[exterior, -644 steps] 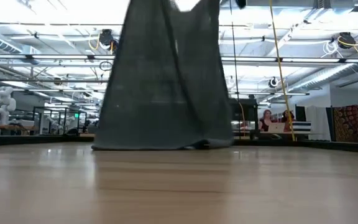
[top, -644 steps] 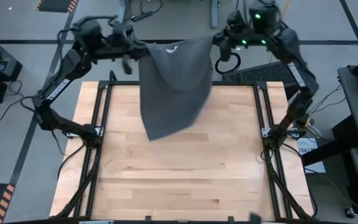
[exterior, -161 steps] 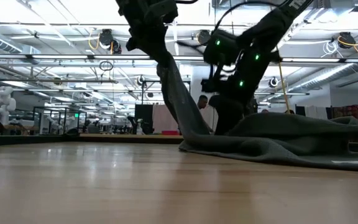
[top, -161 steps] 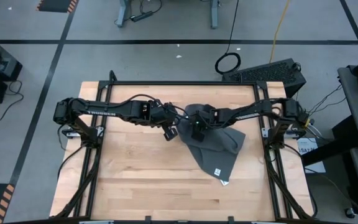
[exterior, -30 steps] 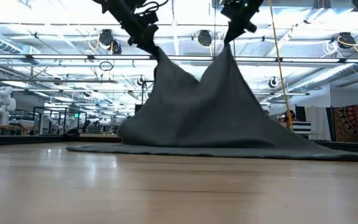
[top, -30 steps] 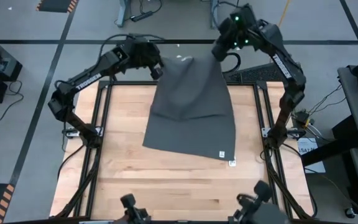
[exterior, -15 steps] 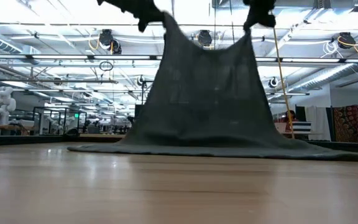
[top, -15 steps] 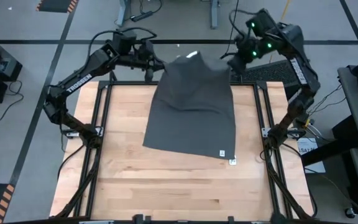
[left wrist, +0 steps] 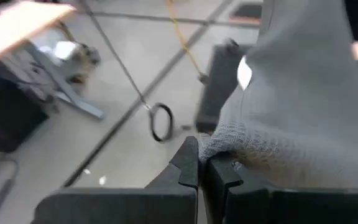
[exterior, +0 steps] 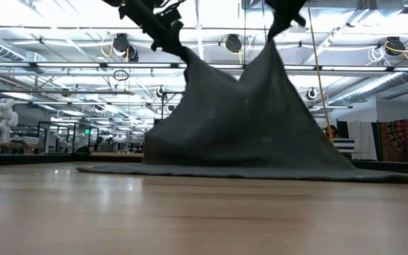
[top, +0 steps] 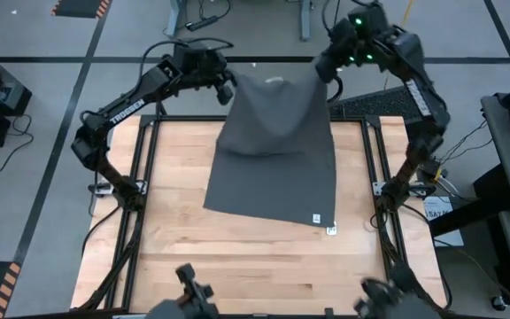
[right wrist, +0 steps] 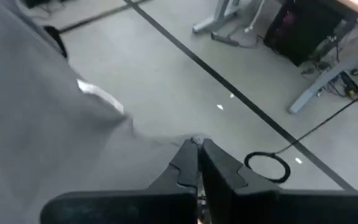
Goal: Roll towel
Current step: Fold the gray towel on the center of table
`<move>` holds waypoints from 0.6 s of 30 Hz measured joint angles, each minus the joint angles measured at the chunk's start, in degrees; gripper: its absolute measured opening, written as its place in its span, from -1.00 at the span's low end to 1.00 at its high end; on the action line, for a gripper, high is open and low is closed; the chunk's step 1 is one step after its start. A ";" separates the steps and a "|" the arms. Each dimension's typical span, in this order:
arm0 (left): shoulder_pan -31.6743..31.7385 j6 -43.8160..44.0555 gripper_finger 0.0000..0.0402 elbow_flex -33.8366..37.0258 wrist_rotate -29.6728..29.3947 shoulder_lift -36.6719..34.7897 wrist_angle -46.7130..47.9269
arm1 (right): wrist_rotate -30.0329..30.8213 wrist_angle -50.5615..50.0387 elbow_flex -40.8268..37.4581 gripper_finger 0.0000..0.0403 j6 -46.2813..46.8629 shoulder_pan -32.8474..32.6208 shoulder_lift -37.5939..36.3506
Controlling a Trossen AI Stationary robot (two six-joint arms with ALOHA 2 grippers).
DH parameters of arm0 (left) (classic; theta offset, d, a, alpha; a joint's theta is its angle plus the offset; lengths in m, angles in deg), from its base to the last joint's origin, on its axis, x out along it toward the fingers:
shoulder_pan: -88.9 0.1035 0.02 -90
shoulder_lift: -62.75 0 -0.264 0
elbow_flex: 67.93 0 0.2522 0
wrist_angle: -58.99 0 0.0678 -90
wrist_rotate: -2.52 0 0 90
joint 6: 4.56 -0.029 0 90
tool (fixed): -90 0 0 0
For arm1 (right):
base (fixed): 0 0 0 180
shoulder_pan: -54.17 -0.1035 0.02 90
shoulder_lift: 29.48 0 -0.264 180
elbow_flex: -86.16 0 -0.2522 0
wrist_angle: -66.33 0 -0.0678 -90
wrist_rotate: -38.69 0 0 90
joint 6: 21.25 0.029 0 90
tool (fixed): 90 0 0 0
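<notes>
Over the wooden surface [top: 175,239], the towel [top: 277,151] was held aloft by two corners, each claw, left [top: 226,89] and right [top: 326,69], clenched on cloth; its lower edge lay on the wood. A thin pinch risked slipping, collapsing the spread.

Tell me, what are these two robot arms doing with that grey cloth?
They are holding up a dark grey towel by its far corners. The left hand and the right hand are each shut on a corner, raised above the far edge of the wooden table. The near part lies flat on the wood; rolling has not begun.

Two black jointed arms, green lights, white lettering.
</notes>
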 joint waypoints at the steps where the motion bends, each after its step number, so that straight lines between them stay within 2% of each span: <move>1: 0.60 0.02 -0.99 0.00 -0.05 0.44 -2.26 | 0.00 0.64 0.00 -1.00 -0.30 0.71 1.31; 6: 2.28 0.56 -0.99 0.00 0.54 1.10 -9.55 | -2.08 1.04 -0.15 -1.00 0.43 3.45 5.35; 8: 2.30 3.41 -0.99 -0.13 4.12 0.18 -8.89 | -4.98 -0.19 -0.15 -1.00 2.43 3.78 4.96; 14: 1.03 10.62 -0.99 -0.31 21.63 -1.82 -0.58 | -13.16 -9.98 -0.02 -1.00 5.59 2.93 2.18; 18: -0.76 8.40 -0.99 -0.10 23.91 -1.66 10.56 | -13.62 -18.66 -0.07 -1.00 4.49 1.98 2.39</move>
